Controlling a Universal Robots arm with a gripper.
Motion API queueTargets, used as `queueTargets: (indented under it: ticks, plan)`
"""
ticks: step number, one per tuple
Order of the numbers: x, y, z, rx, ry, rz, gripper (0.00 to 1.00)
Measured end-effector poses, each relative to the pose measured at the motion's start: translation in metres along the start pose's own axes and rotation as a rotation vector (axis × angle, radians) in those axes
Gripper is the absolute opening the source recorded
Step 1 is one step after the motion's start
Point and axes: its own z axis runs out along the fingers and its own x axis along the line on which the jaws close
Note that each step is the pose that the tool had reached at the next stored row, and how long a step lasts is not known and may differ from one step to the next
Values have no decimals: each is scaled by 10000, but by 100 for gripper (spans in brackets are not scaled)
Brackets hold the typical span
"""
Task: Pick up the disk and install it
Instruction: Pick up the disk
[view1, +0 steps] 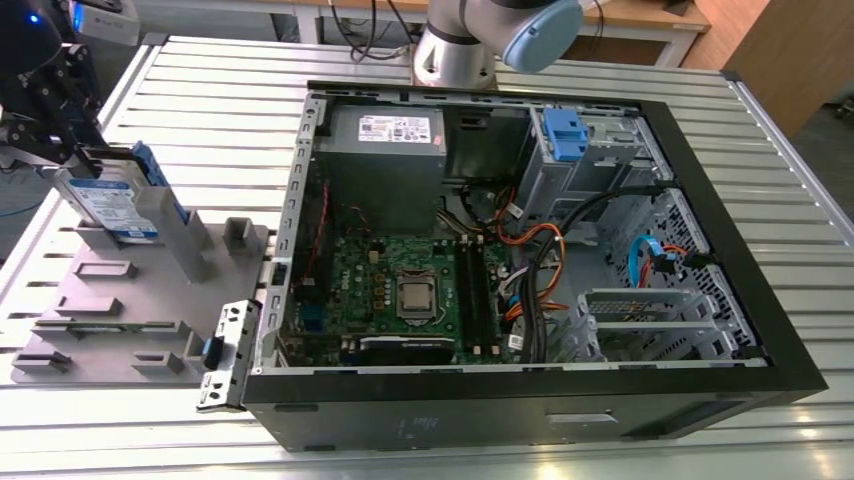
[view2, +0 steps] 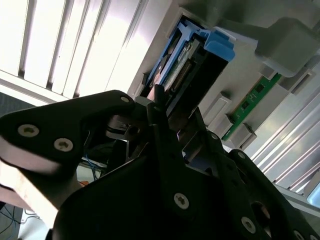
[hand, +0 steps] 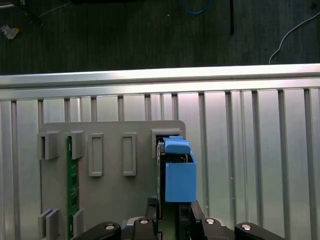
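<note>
The disk (view1: 118, 205) stands on edge over the far left corner of the grey holder tray (view1: 120, 300), its blue-and-white label facing out and a blue rail along its side. My black gripper (view1: 107, 165) comes down on its top edge, the fingers pressed against both faces. In the first wrist view the disk (hand: 177, 172) is seen edge-on with its blue rail, rising from a slot of the tray (hand: 115, 200), with the gripper (hand: 172, 212) clamped around it. In the second wrist view the disk (view2: 187, 60) sits between the fingers of the gripper (view2: 170, 107).
An open computer case (view1: 694, 180) lies at the exterior view's right, with a grey power supply (view1: 387, 135), a motherboard (view1: 400, 290), cables and a drive cage holding a blue clip (view1: 565, 135). A green memory stick (hand: 73, 170) stands in the tray. All rests on a slatted metal table (view1: 200, 90).
</note>
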Motion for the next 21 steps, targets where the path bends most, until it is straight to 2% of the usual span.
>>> queueTargets:
  ticks: [12,15,21]
  plan:
    - [0,0,-2,2,-1,8,35]
    - [-1,0,-45,1,-1,9,35]
    - [-3,0,-194,0,0,9,35]
